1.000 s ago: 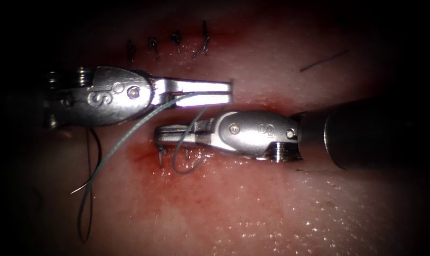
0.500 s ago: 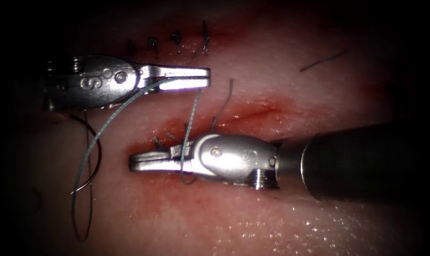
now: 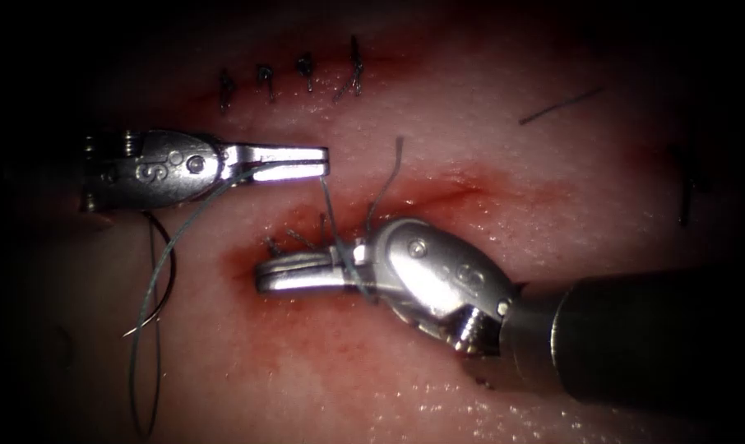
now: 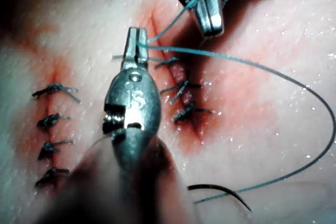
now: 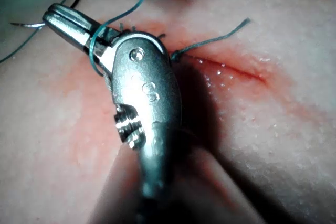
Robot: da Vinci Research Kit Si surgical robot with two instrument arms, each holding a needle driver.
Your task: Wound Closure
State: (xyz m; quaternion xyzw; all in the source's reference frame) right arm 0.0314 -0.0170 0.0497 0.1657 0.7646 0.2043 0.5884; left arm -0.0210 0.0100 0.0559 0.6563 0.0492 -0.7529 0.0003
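1. Over the cut, the left arm's tool has its jaws clenched on the thread at their very tip; the left wrist view confirms the strand pinched there.
2. Just below it, the right arm's tool lies along the cut with its tip pointing to the picture's left. Its jaws look closed with nothing between them, and the thread is wrapped in a loop around them near the hinge.
3. From the left tool's tip the thread runs down to that loop, a short span between the two tools.
4. A free thread tail stands up from the cut, just above and right of the right tool's body; the right arm is the nearer one to it.
5. The curved needle lies loose on the tissue, well to the left of the cut and held by neither tool; it is not in the tissue.
6. Finished stitches sit in a row above.
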